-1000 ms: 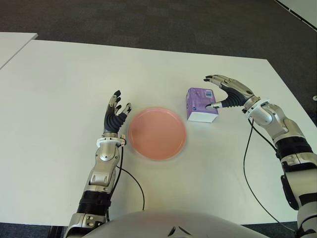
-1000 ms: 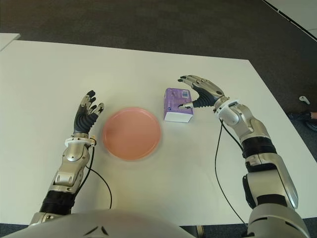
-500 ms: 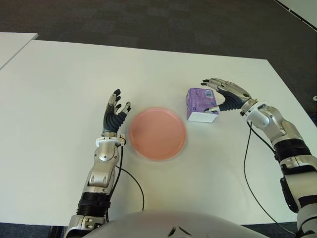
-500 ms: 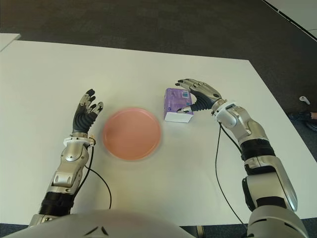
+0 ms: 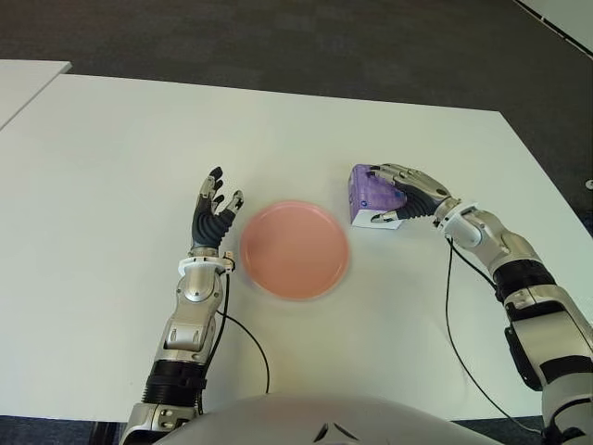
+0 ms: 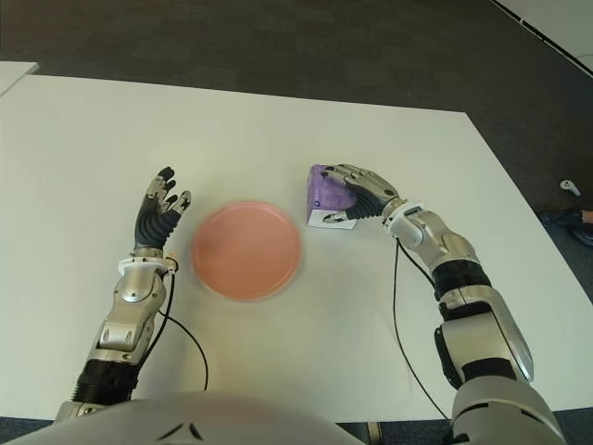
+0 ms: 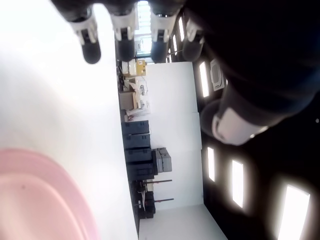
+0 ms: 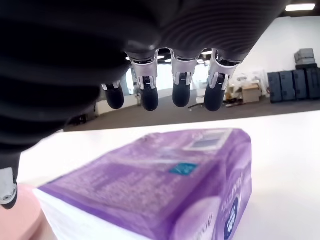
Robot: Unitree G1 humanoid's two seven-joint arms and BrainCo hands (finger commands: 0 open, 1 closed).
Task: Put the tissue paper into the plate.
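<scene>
Our right hand [image 5: 408,197] just moved in over the purple tissue pack [image 5: 369,193], fingers arched but not gripping yet, round pink plate [image 5: 295,249] waiting alongside, left hand [image 5: 213,215] idle and open.

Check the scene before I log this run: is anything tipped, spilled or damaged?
Nothing stands out. The purple tissue pack sits intact on the white table beside the empty pink plate, the right hand arched over it. The left hand shows left of the plate.

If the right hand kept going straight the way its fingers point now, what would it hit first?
The purple tissue pack: the right hand is already over it, fingers arched across its top. Past the pack lies the pink plate. Whether the fingers touch the pack yet is unclear.
</scene>
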